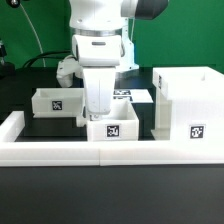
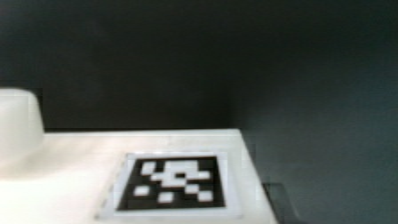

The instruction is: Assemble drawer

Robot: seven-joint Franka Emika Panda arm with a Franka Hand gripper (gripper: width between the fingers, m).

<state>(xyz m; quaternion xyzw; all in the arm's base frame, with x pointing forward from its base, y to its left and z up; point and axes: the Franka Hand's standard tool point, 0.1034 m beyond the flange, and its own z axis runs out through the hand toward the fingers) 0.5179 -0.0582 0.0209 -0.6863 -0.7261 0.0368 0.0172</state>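
We see the hand (image 1: 99,112) hanging at centre frame in the exterior view, its tips at the left rim of a small tray (image 1: 113,129). We cannot tell whether its fingers are apart or clamped. A second tray (image 1: 56,101) sits at left centre and the box housing (image 1: 186,104) at the right, all on the black table (image 1: 30,128) behind the low border wall (image 1: 60,152) across the lower frame.

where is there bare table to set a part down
Bare table shows between the exterior view's left tray and the front border wall. Crowded in the middle: the gripper stands at the middle tray, with only a narrow gap from that tray to the box housing.
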